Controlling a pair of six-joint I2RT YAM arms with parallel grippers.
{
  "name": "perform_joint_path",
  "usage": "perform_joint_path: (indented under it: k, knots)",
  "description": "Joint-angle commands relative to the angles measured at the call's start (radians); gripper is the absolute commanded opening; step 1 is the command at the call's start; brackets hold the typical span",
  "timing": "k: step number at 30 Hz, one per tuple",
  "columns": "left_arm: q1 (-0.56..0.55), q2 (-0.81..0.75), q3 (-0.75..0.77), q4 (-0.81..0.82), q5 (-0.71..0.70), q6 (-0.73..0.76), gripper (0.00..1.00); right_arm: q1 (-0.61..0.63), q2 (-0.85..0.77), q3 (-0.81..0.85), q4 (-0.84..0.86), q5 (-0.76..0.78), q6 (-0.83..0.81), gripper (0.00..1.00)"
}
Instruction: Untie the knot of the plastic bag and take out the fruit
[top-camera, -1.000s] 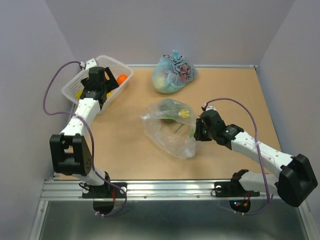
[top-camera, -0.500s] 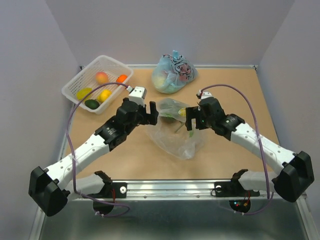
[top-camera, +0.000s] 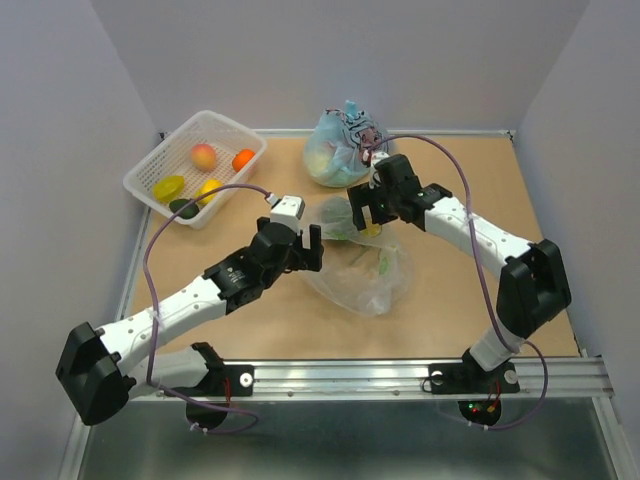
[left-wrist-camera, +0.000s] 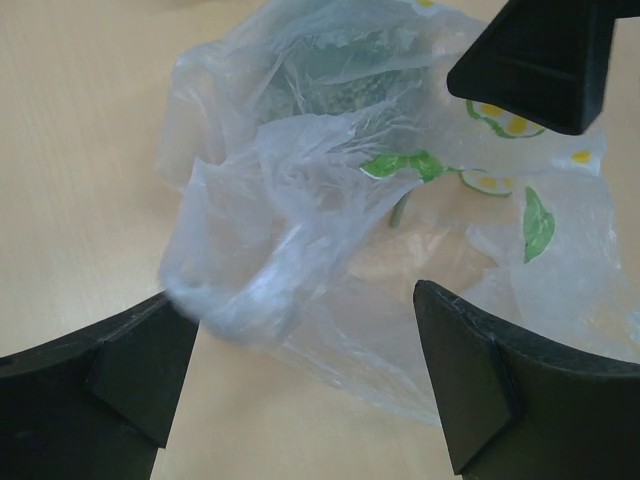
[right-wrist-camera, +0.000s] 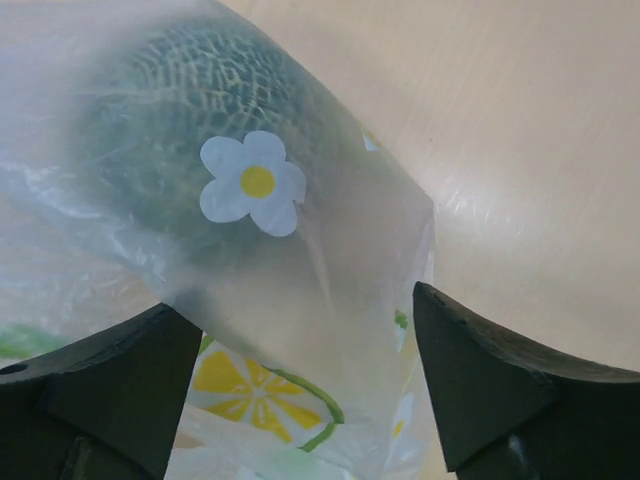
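The see-through plastic bag (top-camera: 358, 270) lies crumpled mid-table, its mouth loose, with the round green melon (top-camera: 340, 216) inside at the far end. My left gripper (top-camera: 306, 250) stands open at the bag's left edge. In the left wrist view the bag's rolled rim (left-wrist-camera: 250, 290) lies between the spread jaws of the left gripper (left-wrist-camera: 305, 330). My right gripper (top-camera: 368, 208) hovers open over the melon end. The right wrist view shows the melon (right-wrist-camera: 190, 130) under the flower-printed film, with the film between the open jaws of the right gripper (right-wrist-camera: 305, 320). Other fruit sits in the basket.
A white basket (top-camera: 228, 122) at the back left holds a peach (top-camera: 203, 155), an orange (top-camera: 243, 159), two lemons (top-camera: 168, 186) and a dark green piece (top-camera: 181, 207). A knotted light-blue bag (top-camera: 345, 145) stands just behind the right gripper. Walls enclose the table.
The left arm left the basket and swung right to the bag's left edge. The right gripper opened and moved from the bag's right side to its far end over the melon.
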Motion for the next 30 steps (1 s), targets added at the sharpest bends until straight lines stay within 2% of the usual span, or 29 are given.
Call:
perform_joint_path:
  k: [1,2,3,5,6,7,14,20,25,30]
  knots:
    - [-0.019,0.018,-0.022,0.036,-0.037,-0.051,0.99,-0.008,0.049,0.052,0.006,-0.093,-0.07,0.76]
    - [-0.02,0.021,-0.028,0.039,-0.039,-0.057,0.99,-0.008,0.051,0.052,0.003,-0.116,-0.071,0.64]
    - [-0.023,0.03,-0.033,0.044,-0.048,-0.069,0.99,-0.008,0.035,0.054,-0.002,-0.168,-0.071,0.38]
    - [-0.026,0.04,-0.042,0.05,-0.051,-0.08,0.99,-0.007,0.008,0.055,-0.01,-0.227,-0.065,0.19]
    - [-0.026,0.052,-0.045,0.053,-0.063,-0.089,0.99,0.001,-0.03,0.058,-0.014,-0.238,-0.055,0.06]
    - [-0.028,0.058,-0.046,0.055,-0.07,-0.101,0.99,0.005,-0.047,0.069,-0.02,-0.244,-0.05,0.02]
    - [-0.037,0.09,-0.049,0.073,-0.094,-0.143,0.99,0.085,-0.124,0.141,-0.125,-0.297,0.004,0.01]
    - [-0.042,0.086,-0.057,0.096,-0.111,-0.167,0.99,0.251,-0.092,0.16,-0.158,-0.238,0.041,0.01]
    - [-0.045,0.047,-0.083,0.093,-0.103,-0.192,0.98,0.245,-0.11,0.069,-0.152,0.018,0.091,0.01]
    - [-0.054,0.003,-0.099,0.085,-0.087,-0.2,0.98,0.209,-0.118,-0.018,-0.14,0.097,0.125,0.01]
